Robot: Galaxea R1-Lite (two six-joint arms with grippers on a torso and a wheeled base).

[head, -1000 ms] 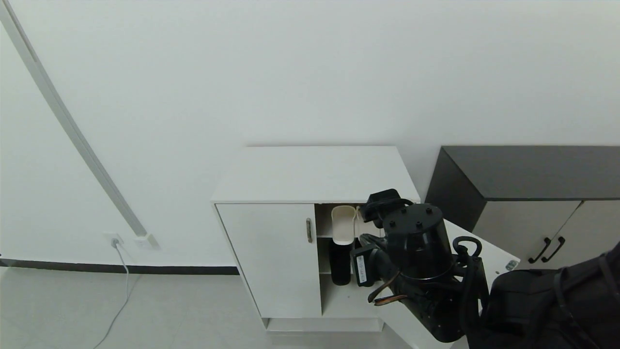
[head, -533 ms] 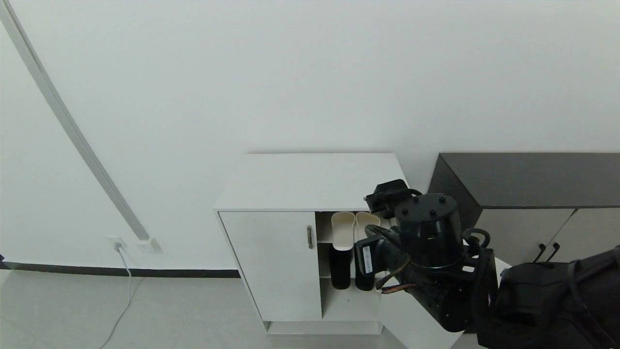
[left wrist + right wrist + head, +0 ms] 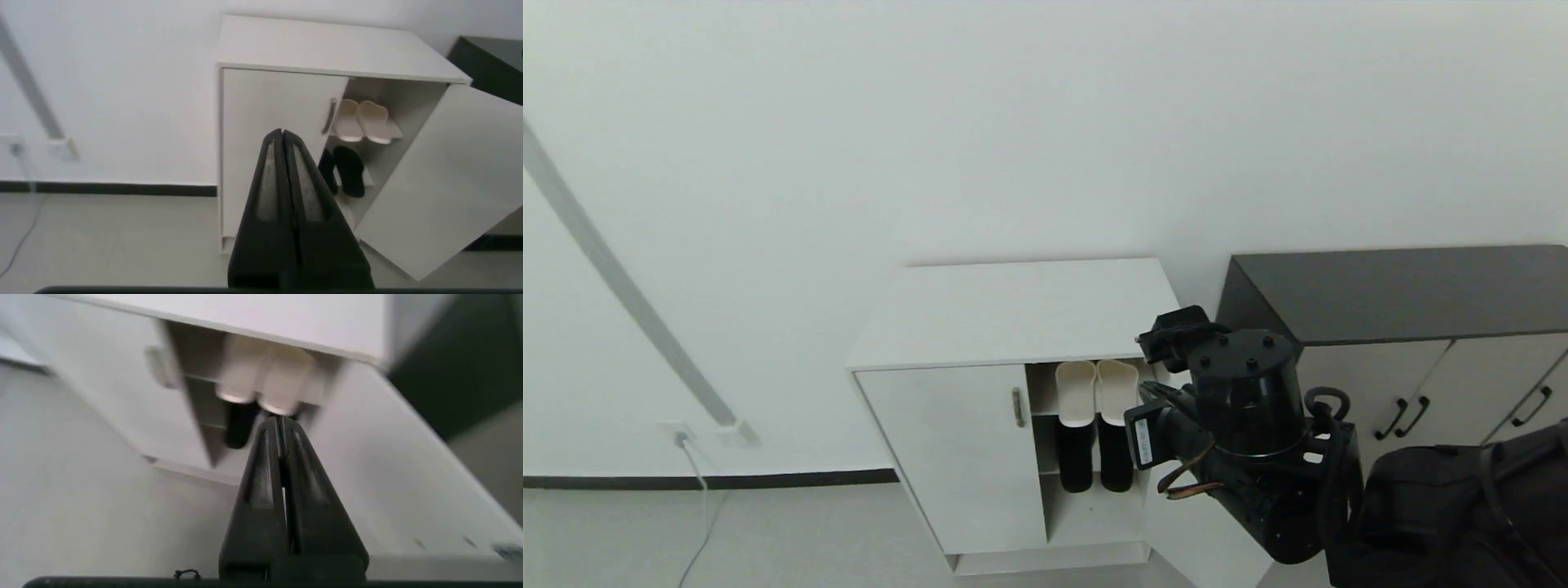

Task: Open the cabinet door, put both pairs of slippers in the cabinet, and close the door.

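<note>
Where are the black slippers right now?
In the head view, the black slippers sit inside the white cabinet, in its open right half, on the shelf directly under the cream slippers and beside the closed left door.

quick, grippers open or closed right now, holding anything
Left gripper: closed, fingers pressed together, holding nothing.
Right gripper: closed, fingers pressed together, holding nothing.

Plain room, maybe office: white cabinet [image 3: 1013,310], dark sideboard [image 3: 1405,290], wall socket [image 3: 674,429].
</note>
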